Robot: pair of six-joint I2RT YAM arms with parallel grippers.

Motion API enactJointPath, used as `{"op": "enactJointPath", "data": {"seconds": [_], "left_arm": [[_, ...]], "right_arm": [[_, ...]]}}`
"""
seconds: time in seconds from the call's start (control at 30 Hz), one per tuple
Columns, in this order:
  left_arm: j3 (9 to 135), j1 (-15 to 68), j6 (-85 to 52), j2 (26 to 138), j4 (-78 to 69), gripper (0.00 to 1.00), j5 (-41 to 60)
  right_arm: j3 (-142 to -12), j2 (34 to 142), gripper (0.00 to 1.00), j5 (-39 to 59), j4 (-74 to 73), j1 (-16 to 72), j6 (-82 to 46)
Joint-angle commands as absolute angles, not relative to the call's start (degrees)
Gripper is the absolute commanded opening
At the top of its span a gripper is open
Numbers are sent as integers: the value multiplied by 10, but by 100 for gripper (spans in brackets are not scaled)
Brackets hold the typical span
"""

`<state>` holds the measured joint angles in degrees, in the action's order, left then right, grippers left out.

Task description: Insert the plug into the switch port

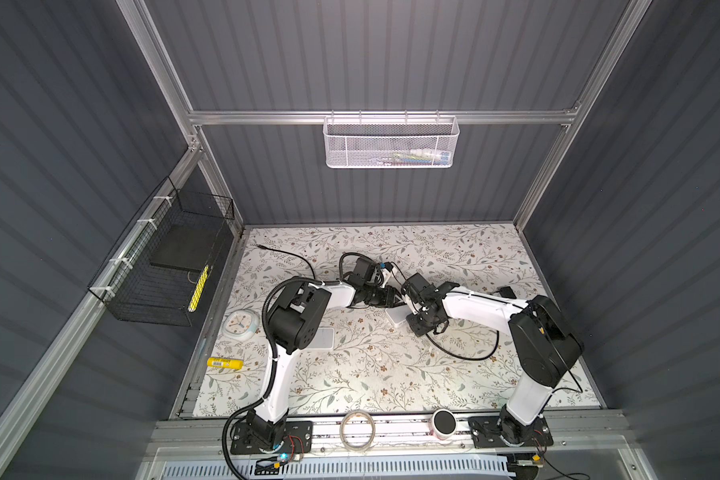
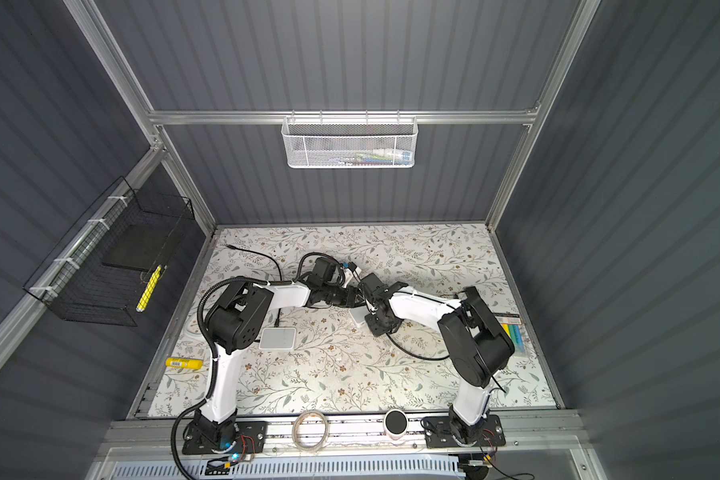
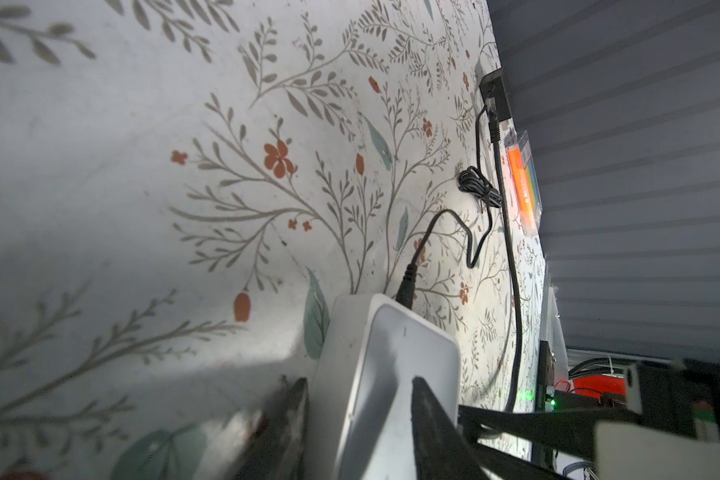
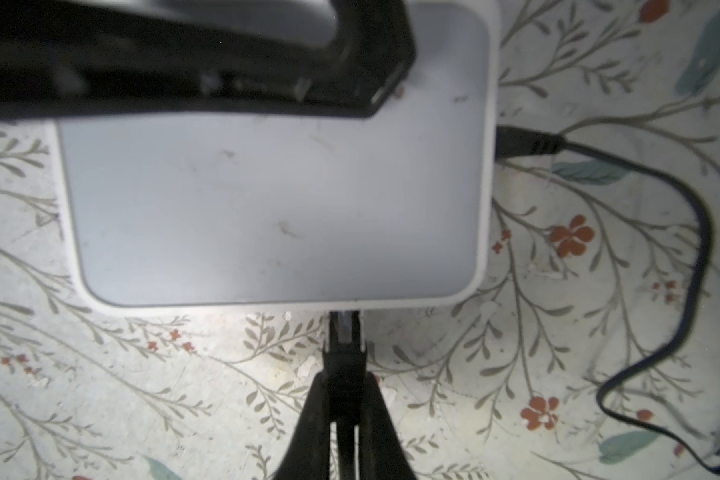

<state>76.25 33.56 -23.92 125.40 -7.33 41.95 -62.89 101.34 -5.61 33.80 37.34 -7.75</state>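
White switch (image 4: 275, 199) at table (image 4: 142, 374) centre. Right gripper (image 4: 344, 353) clamped on plug (image 4: 344, 326), tip at switch edge. Left gripper (image 3: 358, 382) jaws straddle switch; can't tell if gripping.

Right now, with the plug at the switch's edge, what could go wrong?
The plug in the right gripper sits at the switch edge; the port is hidden, so pushing could jam it.
The left gripper straddles the switch; if its hold is loose, the switch may slide.
The plugged-in cable might snag.
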Motion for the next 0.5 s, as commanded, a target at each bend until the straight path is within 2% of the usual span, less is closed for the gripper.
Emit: {"op": "enactJointPath", "data": {"seconds": [0.0, 0.47], "left_arm": [[766, 349, -228, 1276, -51, 40, 440], [766, 356, -213, 1284, -44, 34, 464]], "right_arm": [[-622, 1001, 0, -81, 276, 374, -85], [-614, 1022, 0, -66, 206, 374, -77]]}}
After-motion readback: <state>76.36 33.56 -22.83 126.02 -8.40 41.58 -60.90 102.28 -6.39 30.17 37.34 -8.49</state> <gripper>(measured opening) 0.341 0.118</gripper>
